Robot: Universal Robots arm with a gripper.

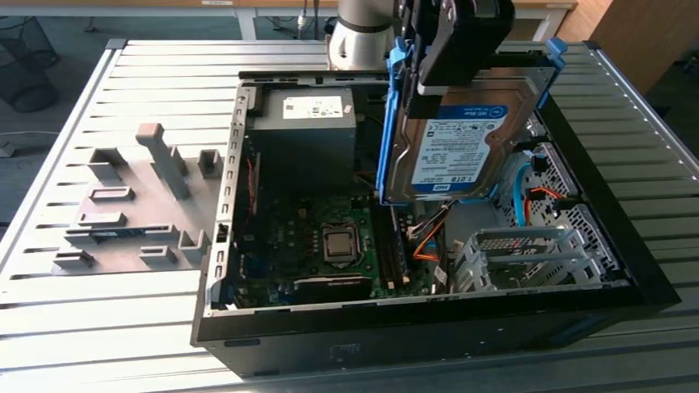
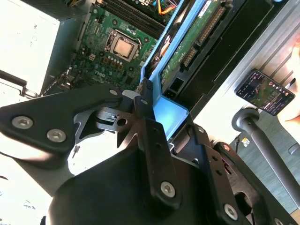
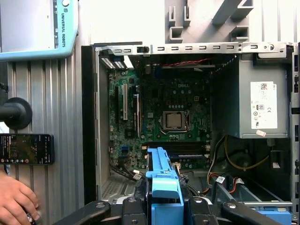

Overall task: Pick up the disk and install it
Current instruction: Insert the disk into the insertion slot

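Observation:
The disk [image 1: 464, 139], a silver-grey drive with a white-and-blue label and a blue bracket along its edges, hangs upright above the open computer case [image 1: 218, 246]. My gripper [image 1: 453, 70] is shut on its upper end. In the second wrist view my gripper [image 2: 159, 112] clamps the blue bracket, and the case's green motherboard shows beyond it. In the first wrist view my gripper [image 3: 163, 204] holds the blue bracket of the disk [image 3: 163, 178] over the case's interior.
Inside the case lie the motherboard [image 1: 327, 237], a grey power supply [image 1: 306, 131] with a white sticker, and a silver drive cage [image 1: 519, 254] with cables beside it. A grey fixture [image 1: 131, 205] sits on the slatted table. A phone [image 3: 26, 149] and a hand [image 3: 16, 201] are beside the case.

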